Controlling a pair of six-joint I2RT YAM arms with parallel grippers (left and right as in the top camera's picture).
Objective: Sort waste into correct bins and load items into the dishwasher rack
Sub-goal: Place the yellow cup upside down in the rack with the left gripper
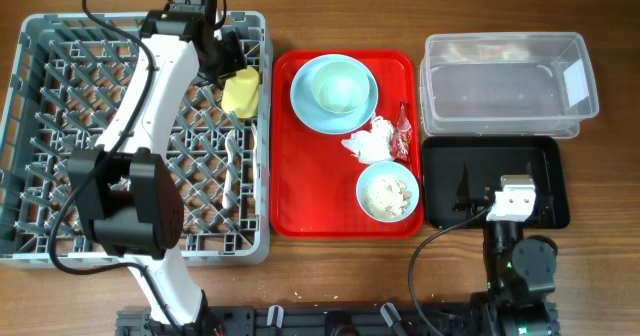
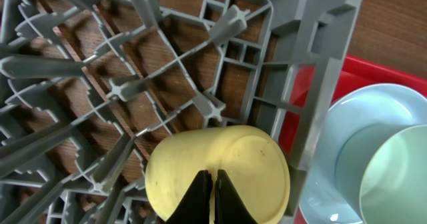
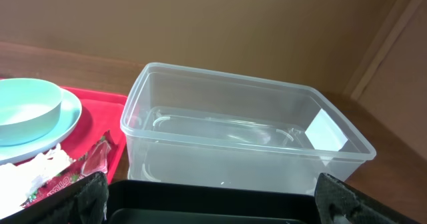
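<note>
My left gripper (image 2: 213, 201) is shut and empty over the yellow cup (image 2: 220, 157), which sits inside the grey dishwasher rack (image 1: 60, 96) against its right wall (image 2: 320, 84); the cup also shows overhead (image 1: 241, 91). White cutlery (image 1: 234, 161) lies in the rack. On the red tray, a pale green bowl (image 1: 340, 84) sits on the pale blue plate (image 1: 303, 104). Beside them lie a crumpled napkin (image 1: 370, 141), a red wrapper (image 1: 403, 131) and a pale blue bowl (image 1: 388, 191) holding food scraps. My right gripper (image 3: 210, 197) is open and empty over the black tray (image 1: 450, 156).
The red serving tray (image 1: 290, 201) lies between the rack and the bins. The clear tub (image 3: 233, 111) stands behind the black tray, and also shows overhead (image 1: 500, 42). Bare wood table runs along the front edge.
</note>
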